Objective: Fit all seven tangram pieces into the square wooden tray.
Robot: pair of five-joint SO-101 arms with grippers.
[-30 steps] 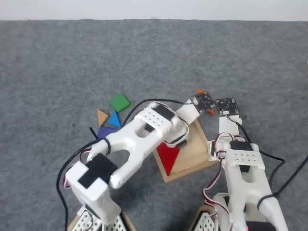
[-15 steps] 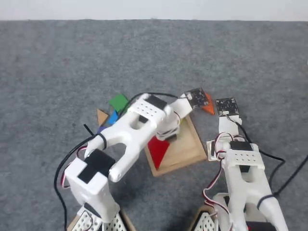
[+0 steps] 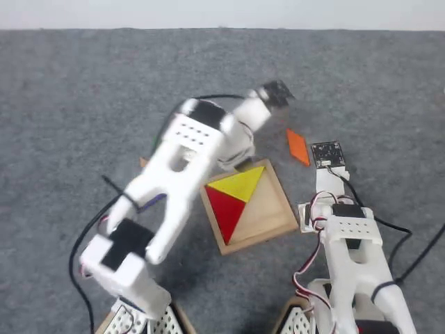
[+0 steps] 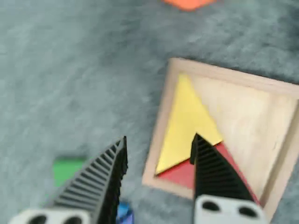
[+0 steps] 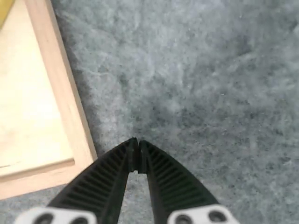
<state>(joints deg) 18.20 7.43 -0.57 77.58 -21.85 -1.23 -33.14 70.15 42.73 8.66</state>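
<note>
— Up and off the tray (image 3: 282, 196) goes my left tool (image 3: 271, 94) since a second ago; it sits now in the upper middle of the high view. The tray itself has slid a little toward the left of the frame.

— What does it hold?

— Nothing. Its jaws stand wide apart, with grey bench (image 3: 104, 83) between them.

— And the tray?

— It lies at the middle of the frame, turned like a diamond. The yellow triangle (image 3: 240, 184) lies flat inside, against the upper-left rim. The red triangle (image 3: 226, 212) lies just below it, touching it along one edge. The right half of the tray is bare wood.

— Other pieces?

— The orange piece (image 3: 297, 147) lies on the bench, above and right of the tray and apart from it. My left wrist camera shows a green piece (image 4: 67, 170) and a blue piece (image 4: 124, 212) on the bench, outside the tray.

— Your right tool?

— My right tool (image 5: 135, 144) is closed tight on nothing, low over the bench just beside the tray's rim.
</note>
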